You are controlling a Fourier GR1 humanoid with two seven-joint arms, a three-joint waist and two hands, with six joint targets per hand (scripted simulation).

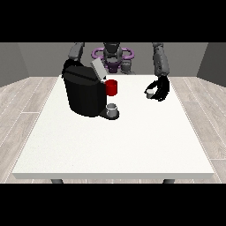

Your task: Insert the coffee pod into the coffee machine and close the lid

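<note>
- Front view: the hand at the view's right (160, 89) curls its fingers around the coffee pod (150, 92), above the desk (132, 145), well right of the coffee machine (84, 92).
- The lid (97, 68) stands open; a tilted pod could jam the slot.
- The hand at the view's left is hidden behind the machine.

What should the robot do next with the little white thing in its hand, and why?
Probably carry the coffee pod sideways toward the coffee machine. The robot hand at the view's right has its fingers curled round the pod, well away from the machine, whose lid stands tilted up, so the top looks ready to take it.
</note>
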